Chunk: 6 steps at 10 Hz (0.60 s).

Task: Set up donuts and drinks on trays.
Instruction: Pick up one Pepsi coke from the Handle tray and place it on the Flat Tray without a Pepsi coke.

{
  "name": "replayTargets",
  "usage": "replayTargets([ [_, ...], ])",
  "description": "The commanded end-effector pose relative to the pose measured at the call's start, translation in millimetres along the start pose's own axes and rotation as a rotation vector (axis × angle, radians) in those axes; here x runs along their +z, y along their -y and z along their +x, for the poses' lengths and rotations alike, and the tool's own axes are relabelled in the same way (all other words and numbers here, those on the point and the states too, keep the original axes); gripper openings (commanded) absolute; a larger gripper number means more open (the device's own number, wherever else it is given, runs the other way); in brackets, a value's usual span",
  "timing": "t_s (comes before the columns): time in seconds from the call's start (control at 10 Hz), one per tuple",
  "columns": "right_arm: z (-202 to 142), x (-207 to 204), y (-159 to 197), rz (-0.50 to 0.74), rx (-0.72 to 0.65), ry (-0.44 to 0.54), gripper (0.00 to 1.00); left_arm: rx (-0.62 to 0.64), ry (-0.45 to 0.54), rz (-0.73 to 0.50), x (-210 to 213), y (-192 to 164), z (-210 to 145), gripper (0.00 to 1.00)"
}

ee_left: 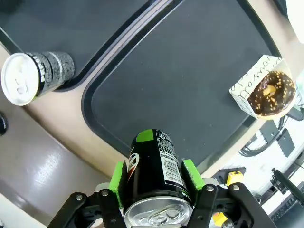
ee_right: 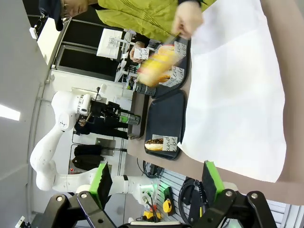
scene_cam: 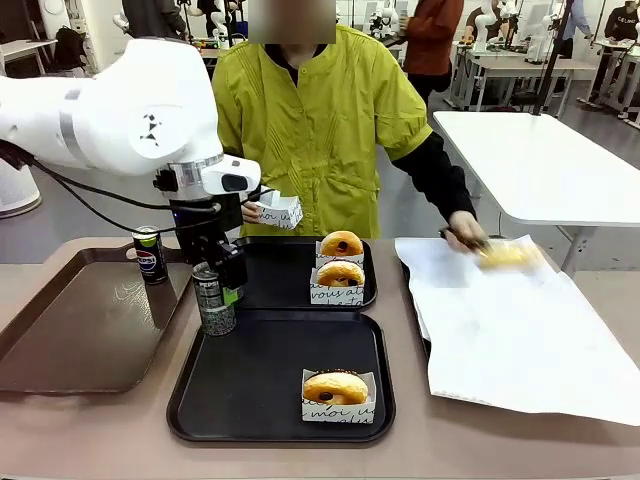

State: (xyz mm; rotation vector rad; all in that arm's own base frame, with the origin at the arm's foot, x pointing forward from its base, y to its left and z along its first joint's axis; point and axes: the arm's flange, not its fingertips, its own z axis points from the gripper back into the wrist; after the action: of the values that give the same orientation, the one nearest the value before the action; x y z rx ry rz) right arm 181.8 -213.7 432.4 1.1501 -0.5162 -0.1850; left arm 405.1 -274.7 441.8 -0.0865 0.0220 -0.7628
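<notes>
Black plastic, matte and raised at the rim, makes up the two square trays: the near tray [scene_cam: 270, 425] carries one boxed chocolate-glazed ring donut [scene_cam: 336, 387] at its near right, and the far tray [scene_cam: 285, 275] carries two more boxed donuts [scene_cam: 341, 260] stacked along its right side. From the front, the left gripper [scene_cam: 215, 285] holds a slim dark can with green markings [scene_cam: 213, 300] upright at the near tray's far left corner, probably so it can be set down standing. A second dark can with a blue logo [scene_cam: 150, 254] stands on the glossy brown rectangular tray [scene_cam: 70, 340] at the left. The person's hand [scene_cam: 466, 231] lifts a yellow donut [scene_cam: 505, 256] off the white paper sheet [scene_cam: 520, 330] with tongs, while the other hand holds an empty white box [scene_cam: 279, 210], likely to receive it.

In the left wrist view, green pads [ee_left: 117, 176] clamp the smooth can [ee_left: 154, 175] by its sides just below the silver top, above the tray's edge.

In the right wrist view, the right gripper [ee_right: 154, 183] stands wide and empty, well apart from the trays.
</notes>
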Motion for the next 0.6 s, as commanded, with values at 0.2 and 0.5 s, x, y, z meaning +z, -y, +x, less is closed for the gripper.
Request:
replayTargets([
  [0.2, 1.6, -0.1, -0.4, 0.019, 0.019, 0.009, 1.0, -0.019, -0.007, -0.022, -24.8, 1.3, -2.0, 0.59],
  [0.5, 1.6, -0.1, -0.4, 0.019, 0.019, 0.009, 1.0, -0.003, -0.006, -0.002, -24.7, 0.3, -3.3, 0.59],
])
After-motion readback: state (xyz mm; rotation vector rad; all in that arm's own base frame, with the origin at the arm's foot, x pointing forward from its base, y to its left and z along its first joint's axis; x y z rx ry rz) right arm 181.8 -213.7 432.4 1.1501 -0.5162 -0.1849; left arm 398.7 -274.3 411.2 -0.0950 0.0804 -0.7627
